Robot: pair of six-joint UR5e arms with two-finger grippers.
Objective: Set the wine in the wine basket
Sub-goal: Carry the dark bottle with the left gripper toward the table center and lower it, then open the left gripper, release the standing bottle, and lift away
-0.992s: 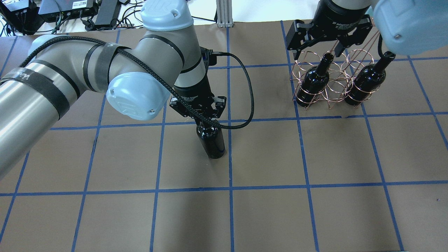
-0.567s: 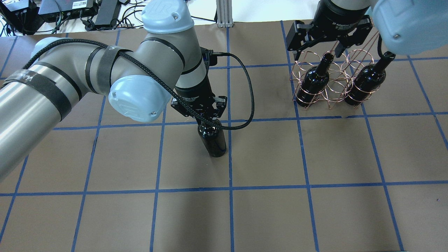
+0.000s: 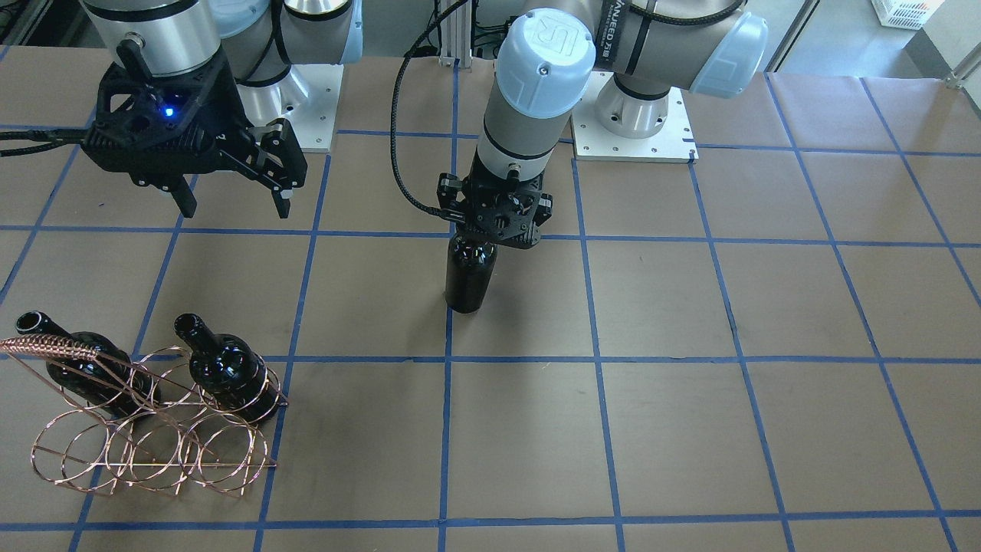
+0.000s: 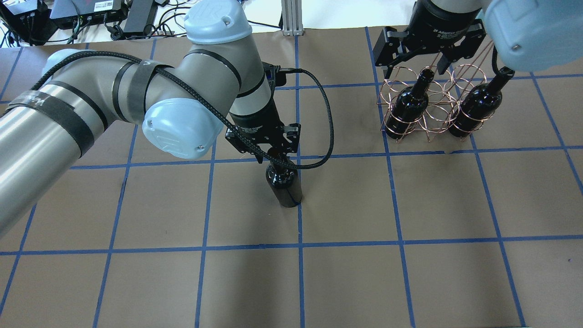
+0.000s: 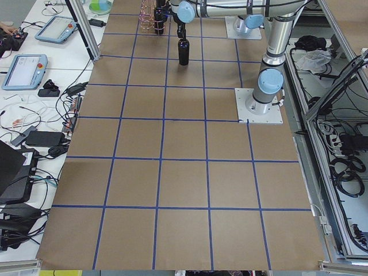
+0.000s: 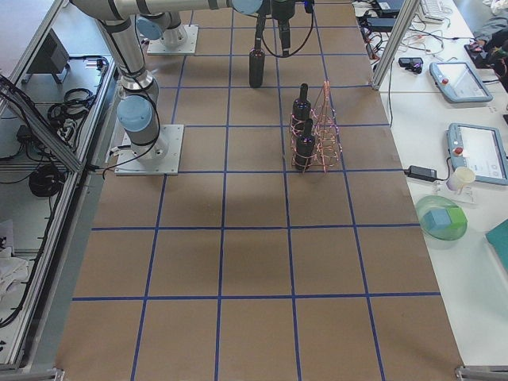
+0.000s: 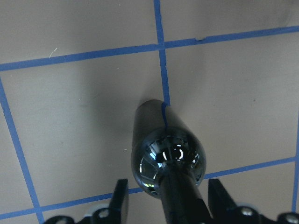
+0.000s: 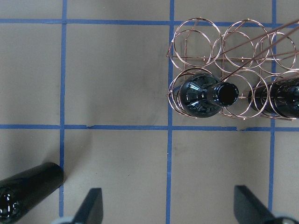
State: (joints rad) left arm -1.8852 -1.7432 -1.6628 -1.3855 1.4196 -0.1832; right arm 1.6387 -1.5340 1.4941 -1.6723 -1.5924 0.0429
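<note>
My left gripper (image 4: 277,157) is opening around the neck of a glossy black wine bottle (image 4: 285,187) that stands upright at the table's middle. It also shows in the front view (image 3: 469,276) and the left wrist view (image 7: 166,149). Its base rests on the table. The copper wire wine basket (image 4: 432,129) (image 3: 149,452) stands at the far right. It holds two more bottles (image 4: 410,105) (image 4: 476,111) in the outer rings of one row. My right gripper (image 4: 414,70) (image 3: 235,208) is open and empty above the basket.
Brown table paper with a blue tape grid (image 4: 346,200) lies between the bottle at my left gripper and the basket. The basket's braided handle (image 3: 54,345) rises over the bottles. Cables and boxes (image 4: 91,13) lie beyond the table's far edge.
My left gripper has opened a little more, and the bottle has shifted a little to the right. The right gripper and the basket have not moved.
</note>
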